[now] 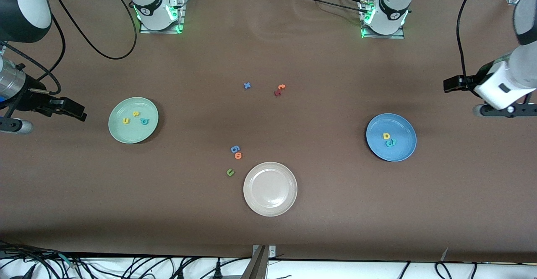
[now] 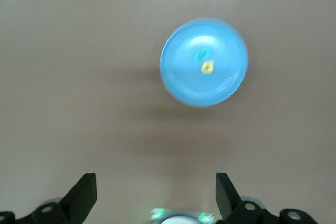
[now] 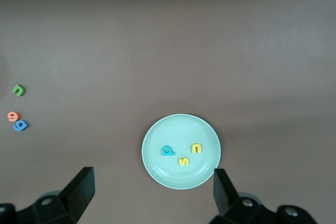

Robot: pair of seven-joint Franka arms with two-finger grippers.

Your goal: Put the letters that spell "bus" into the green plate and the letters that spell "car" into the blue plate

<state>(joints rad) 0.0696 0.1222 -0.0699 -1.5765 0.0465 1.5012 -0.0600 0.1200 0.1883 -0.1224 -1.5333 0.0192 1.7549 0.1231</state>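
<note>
Foam letters — light, soft, best pinched across their edges. The "bus" letters (image 1: 134, 118) lie in the green plate (image 1: 121, 134), the "car" letters (image 1: 389, 139) in the blue plate (image 1: 402, 153). My left claw (image 1: 451, 85) and right claw (image 1: 75, 111) hang wide, empty, over the desk (image 1: 268, 228) ends.

A brown-covered table (image 1: 268, 237) fills the view, black cables (image 1: 126, 266) trailing along what looks like its white edge.
</note>
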